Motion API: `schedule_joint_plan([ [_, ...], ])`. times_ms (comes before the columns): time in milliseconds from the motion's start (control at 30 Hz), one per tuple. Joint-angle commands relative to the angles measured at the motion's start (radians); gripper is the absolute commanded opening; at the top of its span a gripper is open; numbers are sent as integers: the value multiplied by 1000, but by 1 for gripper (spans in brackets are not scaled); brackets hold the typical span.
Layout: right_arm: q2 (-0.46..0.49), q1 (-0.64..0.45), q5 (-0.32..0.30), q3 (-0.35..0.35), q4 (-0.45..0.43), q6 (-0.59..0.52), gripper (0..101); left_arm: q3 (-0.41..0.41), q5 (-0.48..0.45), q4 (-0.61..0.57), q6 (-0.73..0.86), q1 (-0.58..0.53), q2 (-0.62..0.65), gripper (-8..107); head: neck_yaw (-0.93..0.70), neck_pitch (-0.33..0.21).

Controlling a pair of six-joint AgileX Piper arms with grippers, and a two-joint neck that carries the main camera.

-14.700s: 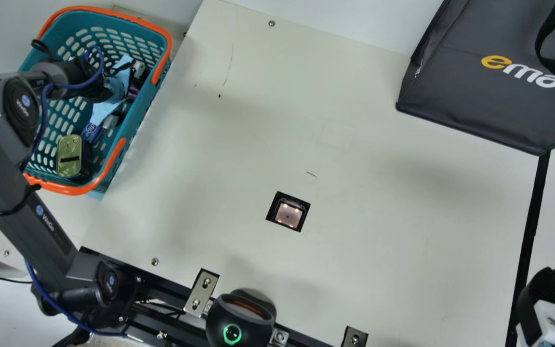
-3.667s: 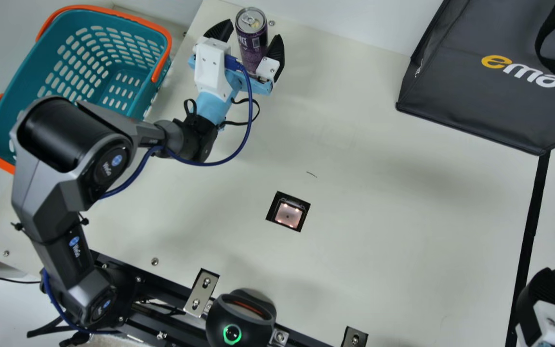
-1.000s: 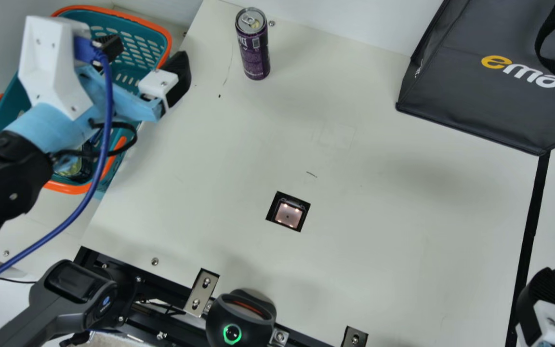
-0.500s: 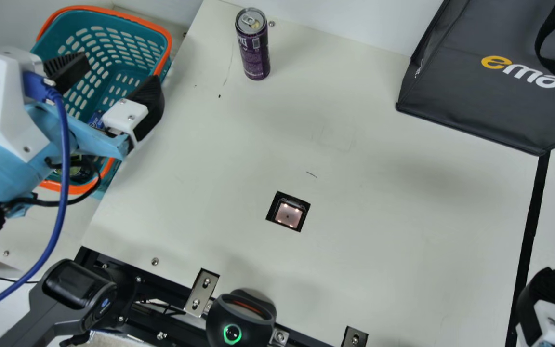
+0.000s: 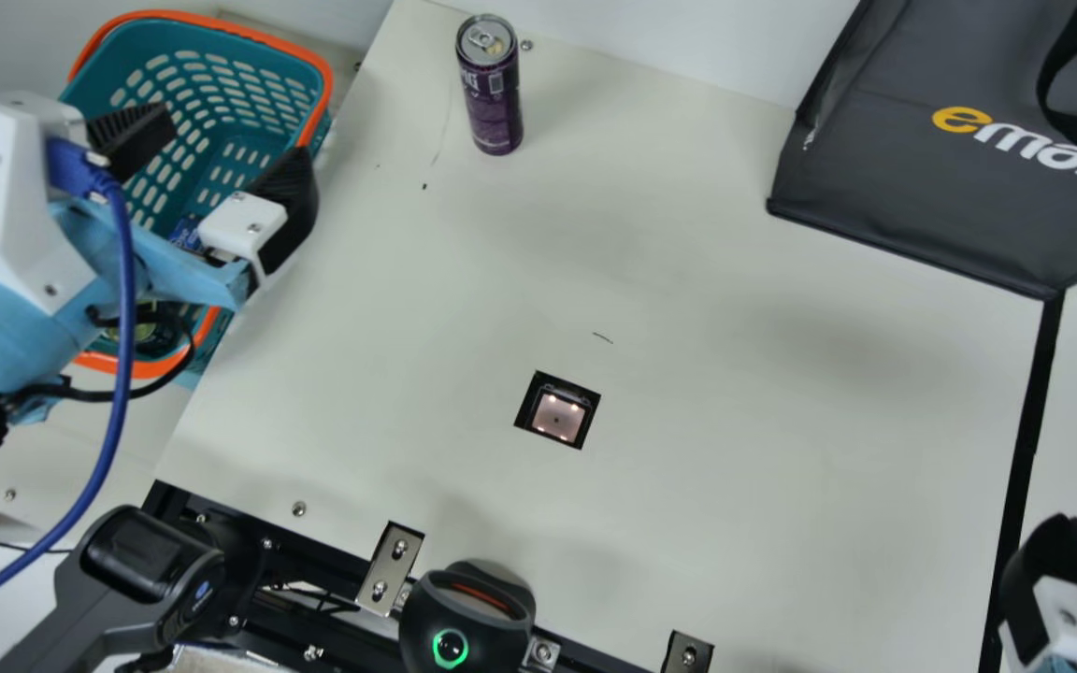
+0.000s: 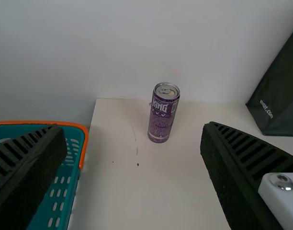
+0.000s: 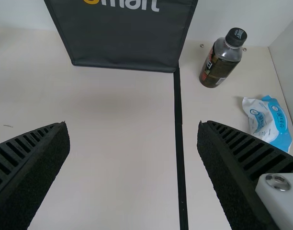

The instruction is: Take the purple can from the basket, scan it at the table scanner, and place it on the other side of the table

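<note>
Cream table (image 5: 735,393) and pale wall (image 5: 688,42); purple can (image 5: 494,103) upright at upper centre

Main view. Purple can: standing on the table near the wall, apart from both grippers. Basket (image 5: 94,70), teal with orange trim: upper left, assorted goods inside. Left gripper (image 5: 234,138): left of the frame, at the basket, fingers spread wide, nothing held. Scanner (image 5: 557,418): set into the table around the centre, small lights lit. Dark bag (image 5: 912,187): upper right. Black strip (image 5: 1025,449): running down the right side. Right gripper (image 5: 1057,570): lower right corner, in part.

Left wrist view. Left gripper (image 6: 132,127): fingers far apart, nothing between the pads. Purple can: above centre, basket at lower left, bag at right edge.

Right wrist view. Right gripper (image 7: 132,124): fingers far apart, grasp vacant. Bottle (image 7: 220,62), dark cap: upper right. White-and-blue packet (image 7: 268,120): right edge.
</note>
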State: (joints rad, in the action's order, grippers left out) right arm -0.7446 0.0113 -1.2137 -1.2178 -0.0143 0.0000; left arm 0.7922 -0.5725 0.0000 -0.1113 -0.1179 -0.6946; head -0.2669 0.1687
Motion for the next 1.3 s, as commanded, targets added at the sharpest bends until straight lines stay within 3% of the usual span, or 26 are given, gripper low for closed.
schedule_joint_plan([
  [0,0,0,0,0,0,0,95,0,0,0,0,0,0,90,85,-30],
  [300,0,0,0,0,0,0,95,0,0,0,0,0,0,90,294,-30],
  [833,0,0,-1,0,0,0,95,5,5,1,7,4,-12,90,294,-30],
  [1267,0,0,-1,0,0,0,95,116,49,17,-3,-30,-205,90,294,-30],
])
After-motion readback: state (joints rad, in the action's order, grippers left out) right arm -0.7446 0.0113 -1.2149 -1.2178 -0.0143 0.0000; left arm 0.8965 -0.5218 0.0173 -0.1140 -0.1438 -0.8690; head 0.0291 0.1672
